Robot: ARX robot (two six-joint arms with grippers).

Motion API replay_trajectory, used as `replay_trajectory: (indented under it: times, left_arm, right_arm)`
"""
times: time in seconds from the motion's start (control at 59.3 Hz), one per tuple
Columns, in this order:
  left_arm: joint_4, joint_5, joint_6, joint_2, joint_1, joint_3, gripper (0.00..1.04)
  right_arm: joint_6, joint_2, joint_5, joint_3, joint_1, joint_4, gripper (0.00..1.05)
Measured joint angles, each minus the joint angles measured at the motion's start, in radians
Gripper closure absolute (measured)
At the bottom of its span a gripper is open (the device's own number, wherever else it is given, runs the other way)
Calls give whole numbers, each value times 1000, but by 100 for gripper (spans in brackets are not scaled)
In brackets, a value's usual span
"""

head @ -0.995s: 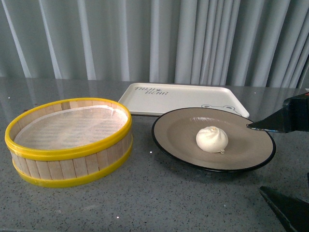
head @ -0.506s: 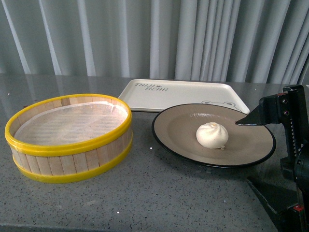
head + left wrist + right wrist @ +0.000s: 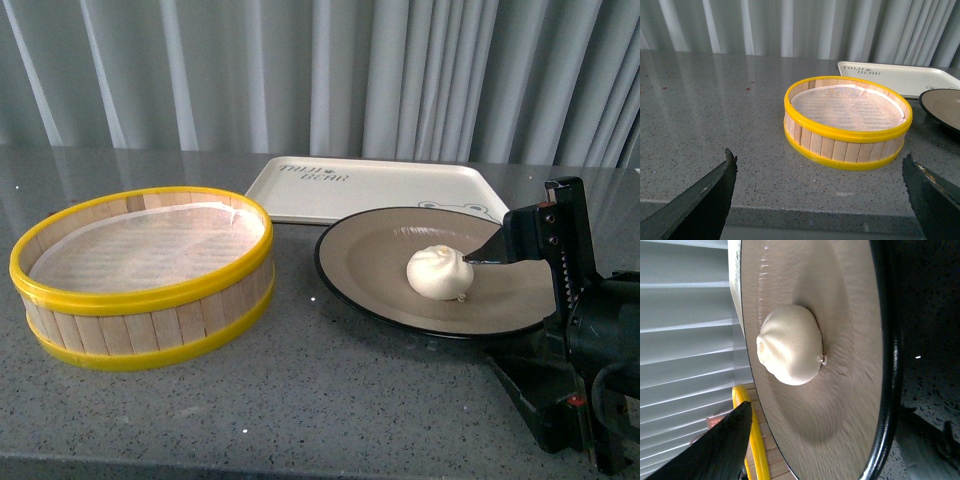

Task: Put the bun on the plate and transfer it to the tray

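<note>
The white pleated bun [image 3: 440, 272] sits near the middle of the taupe plate [image 3: 365, 262] with its black rim. Behind the plate lies the cream tray [image 3: 370, 190]. My right gripper [image 3: 486, 312] is open and turned on its side at the plate's right edge. Its upper finger reaches over the plate just right of the bun, and its lower finger is low by the rim. In the right wrist view the bun [image 3: 790, 345] and the plate [image 3: 855, 305] lie between the spread fingers of that gripper [image 3: 827, 412]. My left gripper [image 3: 818, 159] is open above the table's front edge.
A round wooden steamer [image 3: 140, 275] with yellow rims and a paper lining stands left of the plate. It also shows in the left wrist view as the steamer [image 3: 847, 112], with the tray [image 3: 900, 80] behind it. Grey curtains hang behind the speckled table [image 3: 330, 400].
My right gripper has come in from the right edge toward the plate. Its upper finger now reaches over the plate close to the bun. Bun, plate and steamer have stayed put.
</note>
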Motion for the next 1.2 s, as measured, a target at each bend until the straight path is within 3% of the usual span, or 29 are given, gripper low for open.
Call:
replay_trajectory:
  times: [0.169,0.32,0.422,0.945,1.198]
  left_arm:
    - [0,0,0,0,0,0,7]
    - [0,0,0,0,0,0,7]
    - [0,0,0,0,0,0,7]
    - [0,0,0,0,0,0,7]
    - [0,0,0,0,0,0,7]
  right_arm:
    - [27,16,0,4,4,-3,57]
    - [54,35,-5,3,2,21,89]
    - [65,37,-8,0,-3,33,101]
    - [-13,-75,-75,-30,-73,36,102]
    - [-48,-118,-171,57,-175,-18,102]
